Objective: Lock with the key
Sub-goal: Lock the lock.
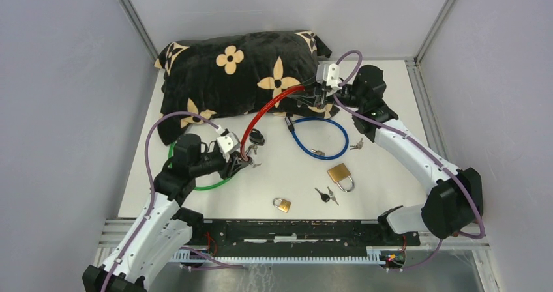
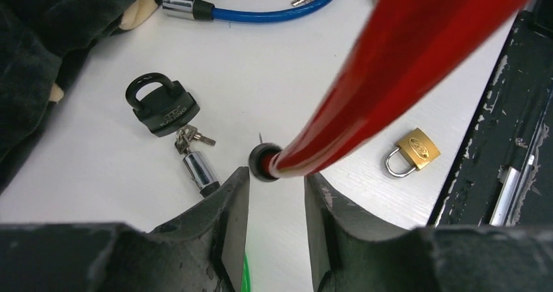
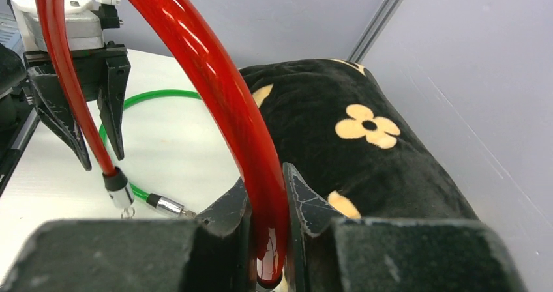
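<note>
Red cable [image 2: 404, 64] tip pointing down at desk [image 2: 274, 77], just between left claw [image 2: 277, 181], jaws apart; right claw [image 3: 264, 188] clamped on far end.

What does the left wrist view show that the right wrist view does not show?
Only left wrist: the black padlock, the brass padlock and the blue cable. Only right wrist: the right claw shut on the red cable. Both: the red cable and the flowered cushion.
</note>
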`<act>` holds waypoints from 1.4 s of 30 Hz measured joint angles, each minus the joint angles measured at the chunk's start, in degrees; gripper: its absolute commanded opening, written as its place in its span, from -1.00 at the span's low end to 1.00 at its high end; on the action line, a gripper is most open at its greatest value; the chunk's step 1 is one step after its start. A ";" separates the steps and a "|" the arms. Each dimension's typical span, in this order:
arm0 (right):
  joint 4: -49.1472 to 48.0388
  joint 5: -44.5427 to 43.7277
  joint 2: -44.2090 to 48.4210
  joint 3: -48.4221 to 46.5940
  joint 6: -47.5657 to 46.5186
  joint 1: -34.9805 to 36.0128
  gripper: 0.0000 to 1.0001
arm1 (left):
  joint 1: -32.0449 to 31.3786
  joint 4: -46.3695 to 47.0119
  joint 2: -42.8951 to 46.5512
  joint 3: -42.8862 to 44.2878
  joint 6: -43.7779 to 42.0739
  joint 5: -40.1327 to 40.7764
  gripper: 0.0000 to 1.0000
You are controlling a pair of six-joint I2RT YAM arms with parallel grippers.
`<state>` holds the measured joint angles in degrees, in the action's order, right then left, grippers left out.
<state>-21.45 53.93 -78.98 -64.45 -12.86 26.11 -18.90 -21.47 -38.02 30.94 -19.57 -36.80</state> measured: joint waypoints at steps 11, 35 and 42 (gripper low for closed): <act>-0.07 -0.04 0.00 -0.74 1.14 0.00 -1.00 | 0.00 4.22 0.09 -0.46 3.82 -1.55 0.16; -10.47 -23.23 1.53 3.89 7.98 25.16 -1.00 | 11.69 30.93 5.05 -12.96 69.53 8.48 -0.96; -14.12 -25.27 -7.06 3.30 9.25 29.49 -1.00 | 17.94 33.81 8.90 -18.03 89.90 10.97 -0.95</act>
<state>-35.57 28.67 -86.04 -61.14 -3.62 55.59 -0.95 12.34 -29.12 12.91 70.32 -25.82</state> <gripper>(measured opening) 0.191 0.202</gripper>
